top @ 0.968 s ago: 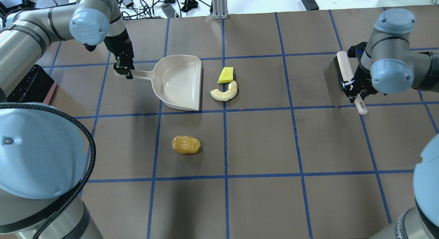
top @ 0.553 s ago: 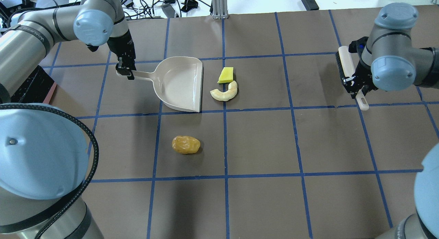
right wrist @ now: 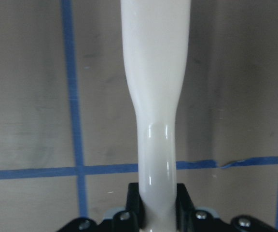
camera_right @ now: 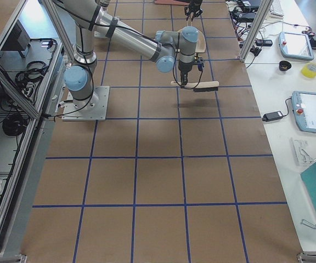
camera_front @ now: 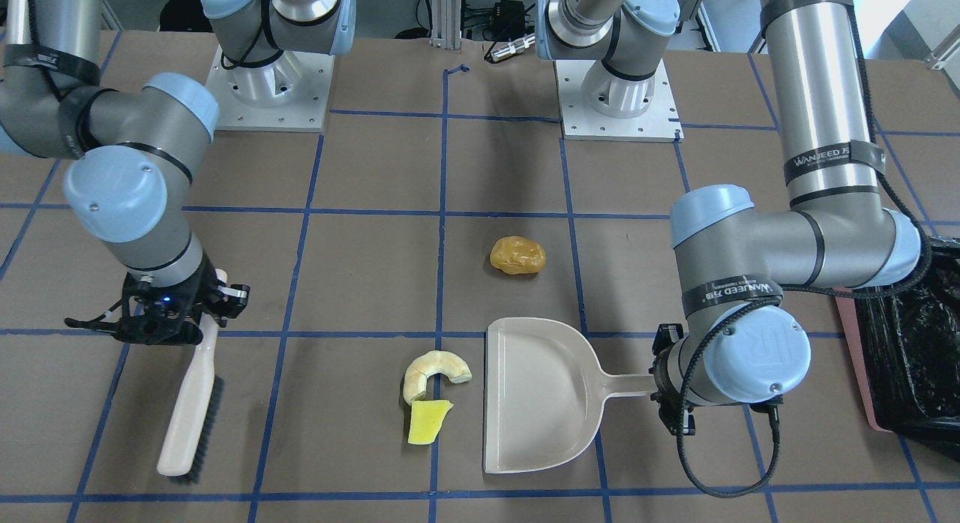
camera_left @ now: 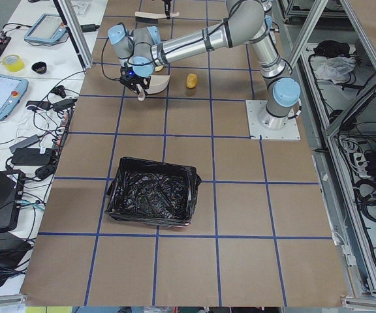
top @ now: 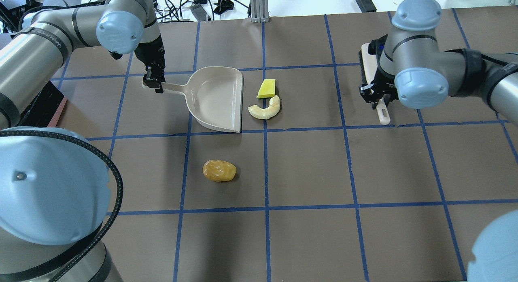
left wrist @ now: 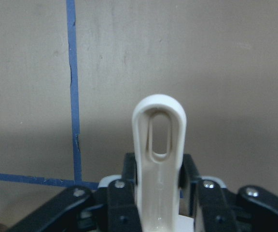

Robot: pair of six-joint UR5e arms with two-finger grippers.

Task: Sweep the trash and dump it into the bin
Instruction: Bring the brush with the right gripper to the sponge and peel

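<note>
The sweeping has not really begun. The left gripper is closed tight on the thin handle of the beige dustpan. The dustpan sits on the table with its open edge facing the trash. The right gripper is pinched on the handle of a brush and holds it off to one side, well apart from the pieces. The yellow wedge and the pale crescent touch each other just beside the dustpan's mouth. The orange-brown lump lies alone, nearer the robot. Nothing is in the dustpan. The bin with its black bag looks empty, well apart on the robot's left. All three pieces need sweeping in, then dumping.
</note>
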